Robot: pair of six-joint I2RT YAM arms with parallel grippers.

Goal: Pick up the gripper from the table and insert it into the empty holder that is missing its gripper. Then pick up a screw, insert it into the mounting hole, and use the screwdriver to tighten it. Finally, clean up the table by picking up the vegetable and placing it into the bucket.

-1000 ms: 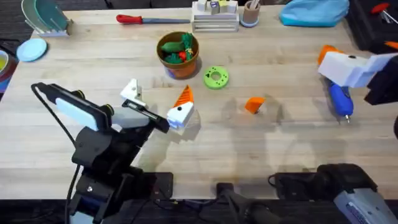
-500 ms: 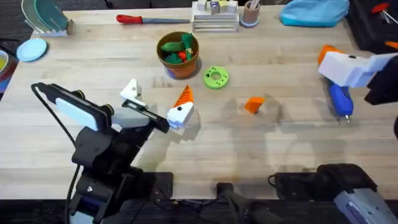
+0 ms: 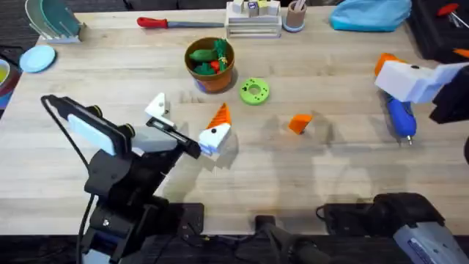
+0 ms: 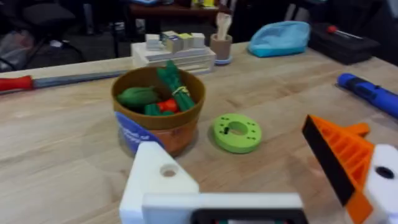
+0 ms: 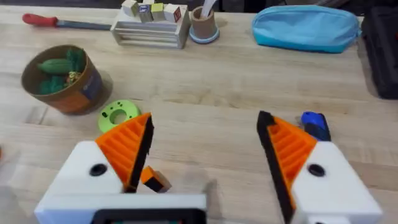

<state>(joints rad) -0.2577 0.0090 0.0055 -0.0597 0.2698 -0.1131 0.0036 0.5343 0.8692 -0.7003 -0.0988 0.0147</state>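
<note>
Pale wooden planking forms the tabletop [image 3: 330,176], and the bucket [image 3: 210,64] is taken as the landmark, standing toward its far side with green and red vegetables inside. A flat green disc [image 3: 254,91] lies just beside the bucket on the right. The gripper [image 3: 299,122], a small orange wedge, lies alone on the wood further right of the bucket and nearer the arms' bases, apart from both hands. The screwdriver [image 3: 401,117] rests well to the right of the bucket, partly under the right hand [image 5: 202,152]. That hand is held spread wide, with orange ribbed pads [image 5: 292,146] seen on both white fingers and nothing between them. The left hand [image 3: 187,121] is found in front of the bucket and slightly left, also spread wide and empty. One of its fingers carries an orange pad [image 4: 339,155]; the other is the holder [image 4: 158,180], a bare white block with an open mounting hole, seen closest to the bucket in the left wrist view. A red-handled tool [image 3: 165,23] lies beyond the bucket at the far edge.
</note>
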